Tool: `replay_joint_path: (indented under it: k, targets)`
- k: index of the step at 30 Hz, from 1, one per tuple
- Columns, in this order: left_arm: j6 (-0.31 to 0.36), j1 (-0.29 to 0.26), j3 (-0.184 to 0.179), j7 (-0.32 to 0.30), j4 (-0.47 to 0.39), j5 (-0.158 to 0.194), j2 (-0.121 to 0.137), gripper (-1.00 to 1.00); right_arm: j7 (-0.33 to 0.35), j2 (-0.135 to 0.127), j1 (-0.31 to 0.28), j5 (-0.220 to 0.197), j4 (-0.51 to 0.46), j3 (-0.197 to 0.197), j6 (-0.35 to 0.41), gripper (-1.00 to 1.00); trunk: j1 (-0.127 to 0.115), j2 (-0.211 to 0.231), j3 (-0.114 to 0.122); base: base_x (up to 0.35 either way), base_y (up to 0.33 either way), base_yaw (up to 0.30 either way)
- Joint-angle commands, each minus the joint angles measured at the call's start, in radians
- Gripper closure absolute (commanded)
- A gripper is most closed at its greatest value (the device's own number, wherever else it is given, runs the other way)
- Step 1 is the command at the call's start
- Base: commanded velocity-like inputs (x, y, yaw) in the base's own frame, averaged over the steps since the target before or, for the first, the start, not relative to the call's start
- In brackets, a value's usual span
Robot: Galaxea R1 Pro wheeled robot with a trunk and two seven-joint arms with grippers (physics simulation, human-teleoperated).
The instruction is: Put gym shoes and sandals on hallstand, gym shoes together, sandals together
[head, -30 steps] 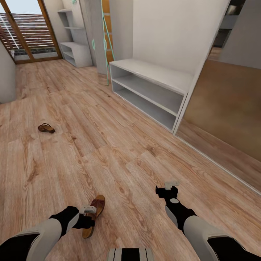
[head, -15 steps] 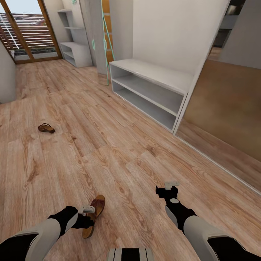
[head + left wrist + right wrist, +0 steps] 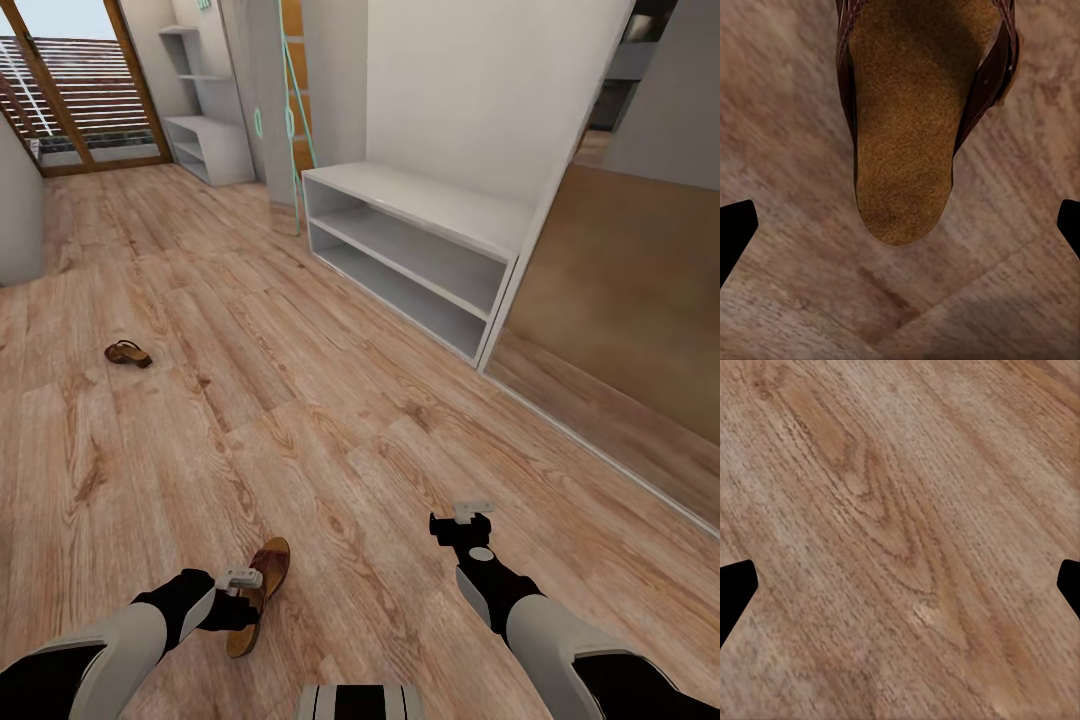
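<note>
nothing moved; left tool [image 3: 243, 590] over near sandal [image 3: 262, 592]; hallstand [image 3: 420, 250] ahead

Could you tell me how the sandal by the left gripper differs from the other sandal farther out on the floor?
The near sandal lies partly under the left gripper, while the far sandal lies alone, away from both arms. The near one shows its tan footbed; the far one's is hard to make out. Both rest on the corridor floor.

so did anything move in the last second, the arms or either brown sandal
Nothing visibly changed. The left gripper hovers open over the near dark brown leather sandal with the tan footbed, not gripping it. The right gripper is open above the wood-plank floor. The far sandal lies in the same spot.
</note>
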Motion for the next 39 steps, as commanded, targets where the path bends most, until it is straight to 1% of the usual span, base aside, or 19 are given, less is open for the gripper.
replay_joint_path:
  k: [1,7,16,21,26,31,33,39]
  targets:
    - [0.000,0.000,0.000,0.000,0.000,0.000,0.000,-1.00,0.000,0.000,0.000,0.000,0.000,0.000,0.000,-1.00,0.000,0.000,0.000,0.000,0.000,0.000]
    - [0.000,0.000,0.000,0.000,0.000,0.000,0.000,-1.00,0.000,0.000,0.000,0.000,0.000,0.000,0.000,-1.00,0.000,0.000,0.000,0.000,0.000,0.000]
    - [0.000,0.000,0.000,0.000,0.000,0.000,0.000,-1.00,0.000,0.000,0.000,0.000,0.000,0.000,0.000,-1.00,0.004,-0.002,-0.035,0.000,0.000,0.000]
    - [-0.001,0.000,0.000,0.000,0.000,0.000,0.000,-1.00,0.000,0.000,0.000,0.000,0.000,0.000,0.000,-1.00,0.004,-0.002,-0.035,0.000,0.000,0.000]
    - [-0.001,0.000,0.000,0.000,0.000,0.000,0.000,-1.00,0.000,0.000,0.000,0.000,0.000,0.000,0.000,-1.00,0.006,-0.003,-0.054,0.000,0.000,0.000]
    - [-0.001,0.000,0.000,0.000,0.000,0.000,0.000,-1.00,0.000,0.000,0.000,0.000,0.000,0.000,0.000,-1.00,0.006,-0.003,-0.054,0.000,0.000,0.000]
    - [-0.001,0.000,0.000,0.000,0.000,0.000,0.000,-1.00,0.000,0.000,0.000,0.000,0.000,0.000,0.000,-1.00,0.007,-0.004,-0.062,0.000,0.000,0.000]
    - [-0.001,0.000,0.000,0.000,-0.001,0.000,0.000,-1.00,0.000,0.000,0.000,0.000,0.000,0.000,-0.001,-1.00,0.007,-0.004,-0.062,0.000,0.000,0.000]
